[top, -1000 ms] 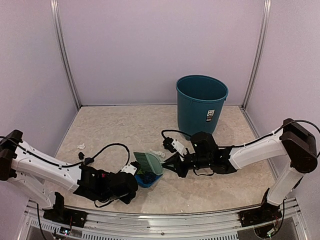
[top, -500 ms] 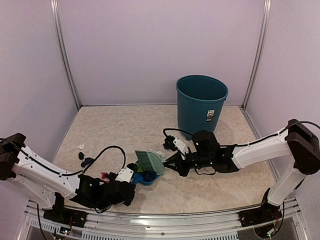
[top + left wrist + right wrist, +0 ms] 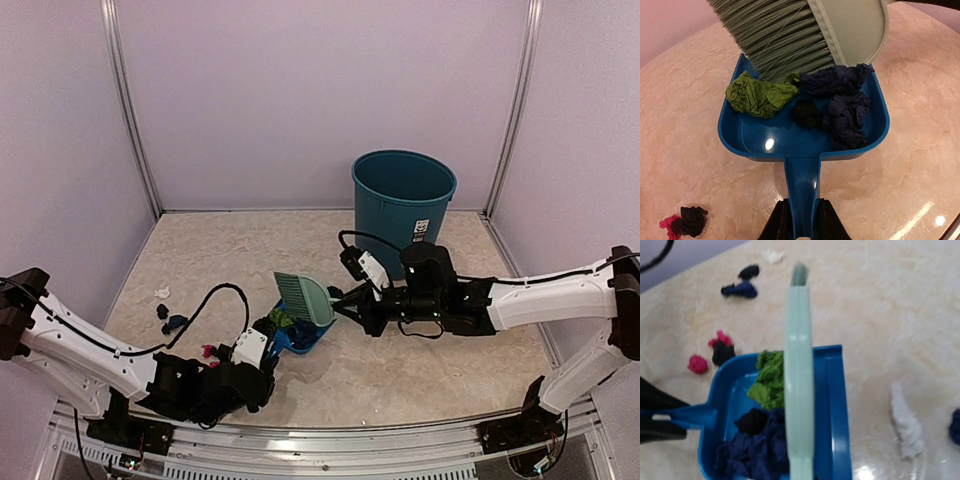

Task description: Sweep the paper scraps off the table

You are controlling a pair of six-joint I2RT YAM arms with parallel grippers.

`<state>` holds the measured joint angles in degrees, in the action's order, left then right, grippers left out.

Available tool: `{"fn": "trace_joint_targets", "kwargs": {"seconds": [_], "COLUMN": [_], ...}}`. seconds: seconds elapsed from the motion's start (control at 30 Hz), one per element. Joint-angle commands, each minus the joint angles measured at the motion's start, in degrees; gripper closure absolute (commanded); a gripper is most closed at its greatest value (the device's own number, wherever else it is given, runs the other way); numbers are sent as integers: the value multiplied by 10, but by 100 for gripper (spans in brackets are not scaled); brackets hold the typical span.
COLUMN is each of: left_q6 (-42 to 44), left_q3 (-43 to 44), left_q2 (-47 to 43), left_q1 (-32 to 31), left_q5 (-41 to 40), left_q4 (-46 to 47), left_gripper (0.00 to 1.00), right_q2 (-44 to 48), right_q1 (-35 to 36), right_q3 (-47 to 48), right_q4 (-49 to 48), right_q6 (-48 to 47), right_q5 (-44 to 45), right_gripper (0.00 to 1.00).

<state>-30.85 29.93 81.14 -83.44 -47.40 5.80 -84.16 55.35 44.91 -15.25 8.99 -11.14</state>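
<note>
Several paper scraps [image 3: 845, 107], one green and the rest navy and black, lie bunched in the blue dustpan [image 3: 765, 145] held just above the tabletop [image 3: 920, 165], near its front middle. The pan's long axis runs from its handle, clamped in the left claw [image 3: 801, 225], out to the open mouth facing away from that claw. A pale green brush [image 3: 850, 30] is held above the pan, bristles pointing sideways, its handle gripped tight by the right claw [image 3: 362, 305]. The right wrist view shows loose scraps [image 3: 697, 363] beyond the pan: pink, black, navy and white. The left wrist view shows just one black-and-pink clump [image 3: 685, 222] beside the handle.
</note>
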Motion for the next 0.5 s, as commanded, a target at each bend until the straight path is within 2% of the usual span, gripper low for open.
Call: {"fn": "trace_joint_targets", "kwargs": {"seconds": [0.0, 0.2, 0.47], "left_q6": [28, 48, 69], "left_q3": [12, 17, 27], "left_q2": [-15, -24, -28], "left_q1": [-6, -8, -9], "left_q5": [-40, -55, -59], "left_q4": [54, 84, 100], "left_gripper": [95, 96, 96], "right_q2": [49, 96, 157], "right_q1": [5, 6, 5], "right_q3": [15, 12, 2], "right_q4": [43, 75, 72], "right_q6": [-4, -9, -12], "right_q5": [39, 71, 97], "right_gripper": [100, 100, 100]}}
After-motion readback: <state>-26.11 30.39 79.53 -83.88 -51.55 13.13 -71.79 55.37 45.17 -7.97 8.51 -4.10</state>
